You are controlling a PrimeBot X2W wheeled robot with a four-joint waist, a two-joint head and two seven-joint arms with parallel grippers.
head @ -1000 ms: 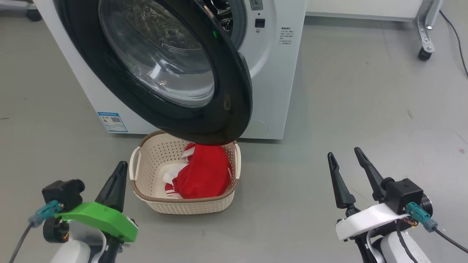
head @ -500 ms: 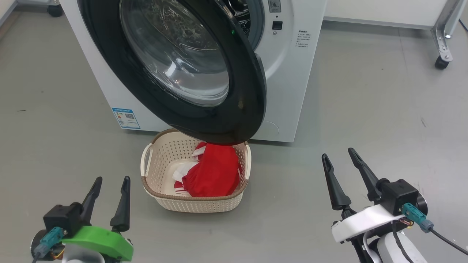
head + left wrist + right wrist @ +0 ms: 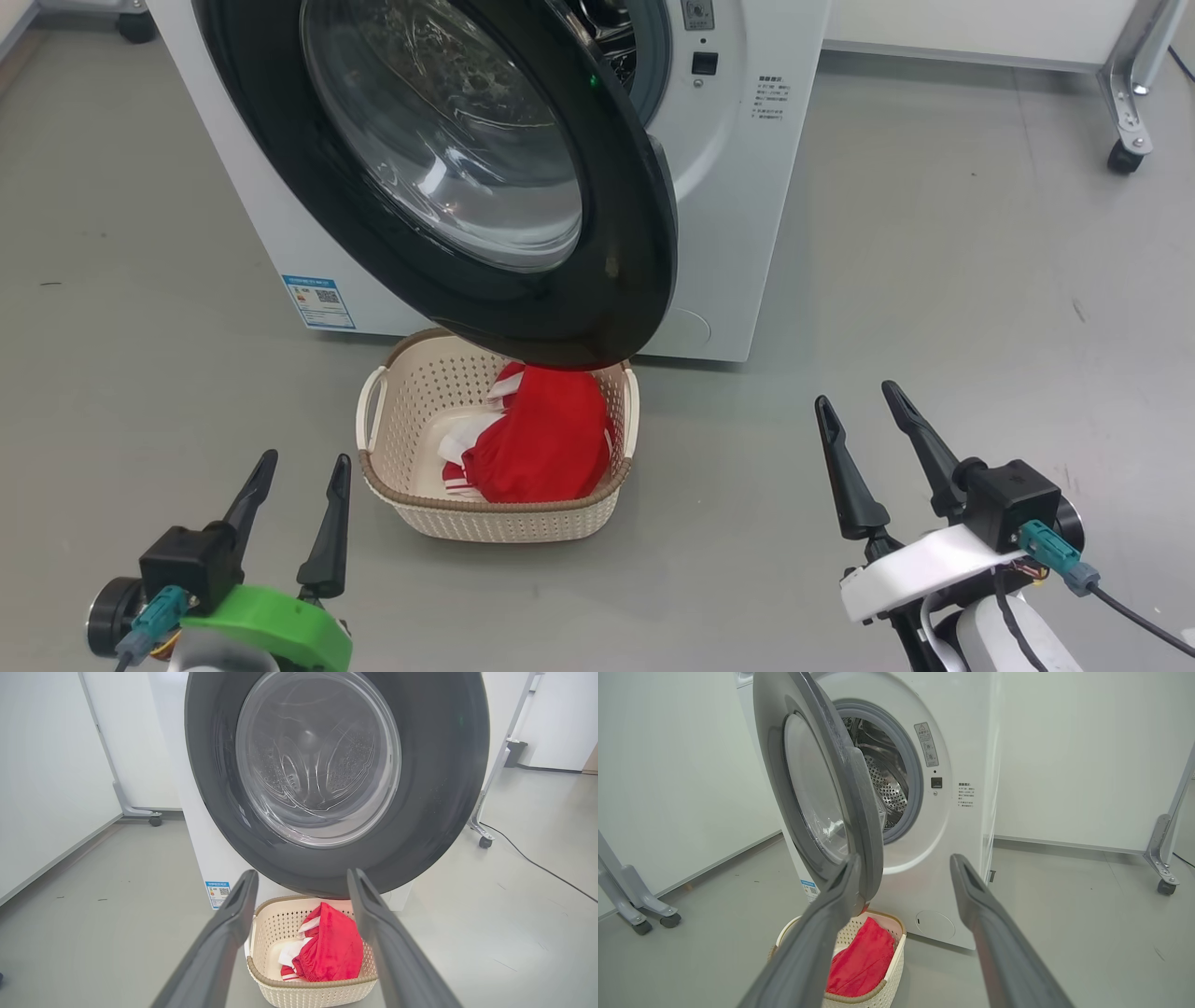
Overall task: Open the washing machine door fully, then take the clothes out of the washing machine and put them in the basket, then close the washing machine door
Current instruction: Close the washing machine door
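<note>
The white washing machine [image 3: 738,205] stands ahead with its round black door [image 3: 616,280] swung partly out over the cream basket [image 3: 504,518] on the floor. Red clothes [image 3: 546,448] with white striped trim lie in the basket. In the right wrist view the door [image 3: 859,812] is edge-on, and the steel drum [image 3: 887,788] behind it looks bare. My left gripper [image 3: 303,467] is open and empty, low at the left, apart from the basket. My right gripper [image 3: 854,397] is open and empty at the lower right. The left wrist view faces the door glass [image 3: 317,756] and the basket [image 3: 308,994].
Grey floor [image 3: 934,280] stretches to the right of the machine. A metal frame leg on a caster [image 3: 1125,154] stands at the far right, another caster [image 3: 642,926] at the left wall. A cable [image 3: 528,858] runs along the floor.
My left gripper has opened from shut and its wrist has turned so both fingers point at the basket. The head camera shifted, moving the scene slightly right. The right gripper stays open.
</note>
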